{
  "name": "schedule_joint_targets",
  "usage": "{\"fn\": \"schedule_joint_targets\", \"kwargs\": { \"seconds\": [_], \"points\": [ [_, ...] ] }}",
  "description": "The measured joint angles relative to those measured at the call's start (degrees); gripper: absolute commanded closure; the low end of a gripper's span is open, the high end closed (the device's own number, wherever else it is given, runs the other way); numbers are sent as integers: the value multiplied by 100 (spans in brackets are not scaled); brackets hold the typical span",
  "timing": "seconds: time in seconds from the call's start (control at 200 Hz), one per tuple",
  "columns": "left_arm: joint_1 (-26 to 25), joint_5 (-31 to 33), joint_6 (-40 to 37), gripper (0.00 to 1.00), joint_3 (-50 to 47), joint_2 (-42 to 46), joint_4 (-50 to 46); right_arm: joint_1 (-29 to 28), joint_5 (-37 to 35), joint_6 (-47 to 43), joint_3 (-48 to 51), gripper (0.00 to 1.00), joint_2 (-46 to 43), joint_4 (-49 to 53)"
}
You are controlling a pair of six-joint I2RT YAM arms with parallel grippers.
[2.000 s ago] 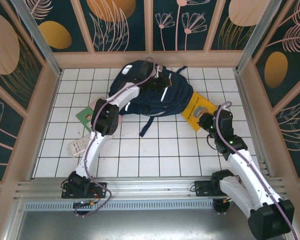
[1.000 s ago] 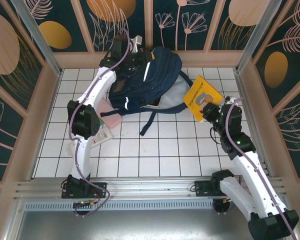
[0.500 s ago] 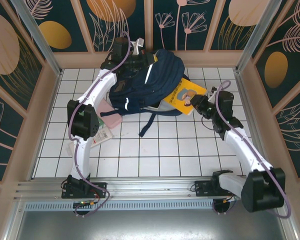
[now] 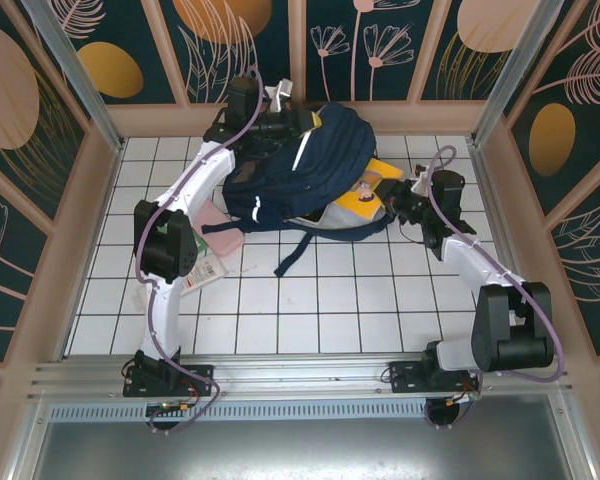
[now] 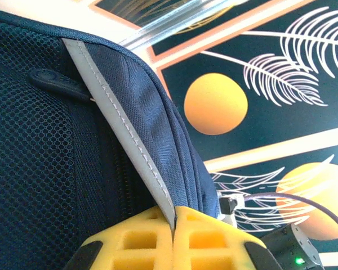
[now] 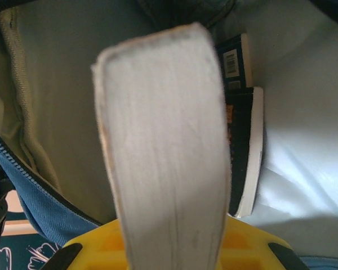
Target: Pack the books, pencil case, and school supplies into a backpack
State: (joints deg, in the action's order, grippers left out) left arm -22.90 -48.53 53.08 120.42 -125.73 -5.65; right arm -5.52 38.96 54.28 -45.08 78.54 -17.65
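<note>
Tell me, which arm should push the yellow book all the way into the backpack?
The right arm. The right tool already grips the yellow book, whose far end is inside the backpack, so it probably just pushes forward. The left tool is clamped on the backpack's stripe.
</note>
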Motion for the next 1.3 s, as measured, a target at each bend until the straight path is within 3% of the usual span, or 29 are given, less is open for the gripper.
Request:
{"fn": "schedule_joint_targets", "kwargs": {
  "seconds": [0.195, 0.565, 0.691, 0.796, 0.926, 1.101, 1.296],
  "points": [
    [-310, -57, 66, 100, 0, 0, 70, -295, -168, 127, -157, 100, 214, -48],
    [-575, -365, 260, 100, -11, 96, 249, -616, -957, 319, -942, 100, 1513, -188],
    [-551, -376, 302, 100, -28, 162, 293, -769, -1342, 173, -1296, 83, 1867, -9],
    [-511, -376, 365, 100, -63, 173, 332, -809, -1530, 11, -1674, 54, 2146, 205],
    [-422, -356, 450, 100, -118, 173, 415, -809, -1738, -216, -1917, 30, 2293, 385],
    [-295, -350, 535, 100, -118, 173, 509, -798, -1930, -503, -1904, 22, 2138, 616],
    [-210, -282, 581, 100, -118, 170, 535, -658, -2120, -782, -1757, 22, 1165, 798]
  ]
}}
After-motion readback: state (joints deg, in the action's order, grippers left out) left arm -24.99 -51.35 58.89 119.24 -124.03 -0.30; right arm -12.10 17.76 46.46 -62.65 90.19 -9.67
